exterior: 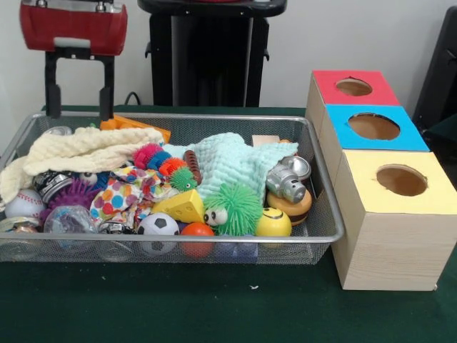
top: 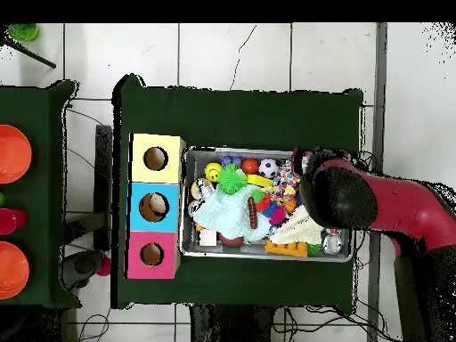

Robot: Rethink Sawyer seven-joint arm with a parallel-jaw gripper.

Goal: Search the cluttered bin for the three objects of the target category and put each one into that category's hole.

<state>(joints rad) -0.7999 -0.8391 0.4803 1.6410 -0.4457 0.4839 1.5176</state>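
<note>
The silver wire-mesh bin [exterior: 214,116] sits on the green table, full of toys and cloths. A clear wrinkly bottle [exterior: 69,219] lies at its front left. A second clear one [exterior: 20,239] lies in the front-left corner. A third clear piece [exterior: 58,131] shows at the back left, partly under a towel. My gripper [exterior: 79,111] hangs above the bin's front-left part, open and empty, touching nothing. The blue-faced box's hole [exterior: 373,126] is in the middle box, to the right of the bin. In the overhead view my arm [top: 343,200] covers the right end of the bin [top: 240,150].
A red-faced box [exterior: 354,86] and a yellow-faced box [exterior: 401,180] flank the blue one. The bin also holds a cream towel [exterior: 78,150], a mint cloth [exterior: 228,164], silvery cans [exterior: 285,182], a green spiky ball [exterior: 232,207] and a small football [exterior: 158,229].
</note>
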